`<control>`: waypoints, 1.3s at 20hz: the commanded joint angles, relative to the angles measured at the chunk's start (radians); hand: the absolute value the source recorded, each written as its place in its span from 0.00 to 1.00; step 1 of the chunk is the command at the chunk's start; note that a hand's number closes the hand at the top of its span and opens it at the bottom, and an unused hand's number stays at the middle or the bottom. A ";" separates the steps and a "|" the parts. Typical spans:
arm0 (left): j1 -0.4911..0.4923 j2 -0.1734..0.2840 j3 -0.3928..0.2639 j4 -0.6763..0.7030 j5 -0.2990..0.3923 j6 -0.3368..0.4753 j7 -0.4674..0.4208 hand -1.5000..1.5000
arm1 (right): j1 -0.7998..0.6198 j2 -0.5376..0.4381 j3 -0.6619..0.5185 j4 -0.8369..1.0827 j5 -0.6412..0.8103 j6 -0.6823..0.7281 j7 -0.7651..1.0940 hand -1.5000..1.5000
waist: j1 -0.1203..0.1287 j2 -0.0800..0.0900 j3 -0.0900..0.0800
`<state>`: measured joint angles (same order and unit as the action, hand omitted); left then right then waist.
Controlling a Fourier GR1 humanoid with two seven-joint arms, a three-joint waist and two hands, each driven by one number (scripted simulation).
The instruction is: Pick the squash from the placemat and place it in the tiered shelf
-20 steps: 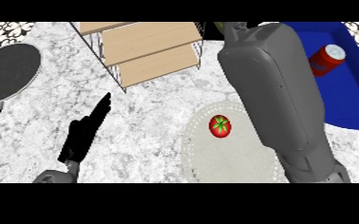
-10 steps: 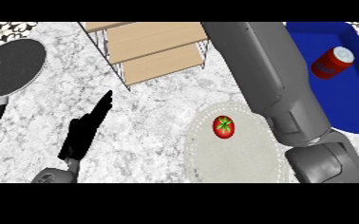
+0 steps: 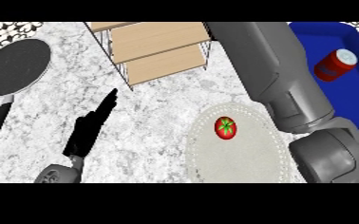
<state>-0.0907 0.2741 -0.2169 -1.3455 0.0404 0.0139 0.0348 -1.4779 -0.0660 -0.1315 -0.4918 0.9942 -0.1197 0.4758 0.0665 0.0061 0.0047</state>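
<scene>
Squash (image 3: 226, 127) sits mid-placemat (image 3: 242, 159), apart from tiered shelf (image 3: 158, 47).

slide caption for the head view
Red squash on placemat, wooden tiered shelf behind, left hand open.

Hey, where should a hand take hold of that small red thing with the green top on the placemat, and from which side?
Grip the red squash around its round middle, coming from straight above. It sits alone on the flat placemat with its green stem up, and its sides are free all round. The right forearm lies beside it; the right hand isn't visible. The left hand rests open further off.
</scene>
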 commanded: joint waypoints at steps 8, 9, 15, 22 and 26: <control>-0.037 -0.023 -0.026 -0.002 -0.012 -0.010 0.016 0.50 | 0.048 0.062 -0.370 0.011 -0.465 -0.114 -0.125 0.00 | 0.060 0.034 -0.003; -0.024 -0.001 -0.012 -0.029 -0.006 -0.013 0.020 0.50 | 0.076 0.062 -0.389 0.007 -0.481 -0.146 -0.173 0.00 | 0.068 0.033 -0.002; -0.025 0.018 0.012 0.020 0.004 -0.039 0.011 0.50 | 0.031 0.063 -0.421 0.032 -0.570 -0.372 -0.326 0.00 | 0.036 0.019 -0.006; 0.040 0.011 0.029 -0.011 0.006 -0.013 0.025 0.50 | 0.066 -0.001 -0.475 -0.007 -0.545 -0.578 -0.379 0.00 | -0.027 0.003 -0.005; 0.000 0.002 0.058 0.020 0.008 0.000 0.031 0.50 | 0.173 -0.078 -0.487 -0.035 -0.563 -0.536 -0.354 0.00 | -0.068 -0.005 -0.005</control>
<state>-0.0700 0.2705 -0.1856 -1.3457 0.0374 0.0202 0.0547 -1.3719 -0.0995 -0.6120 -0.5153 0.4355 -0.6419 0.1075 0.0303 0.0051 -0.0002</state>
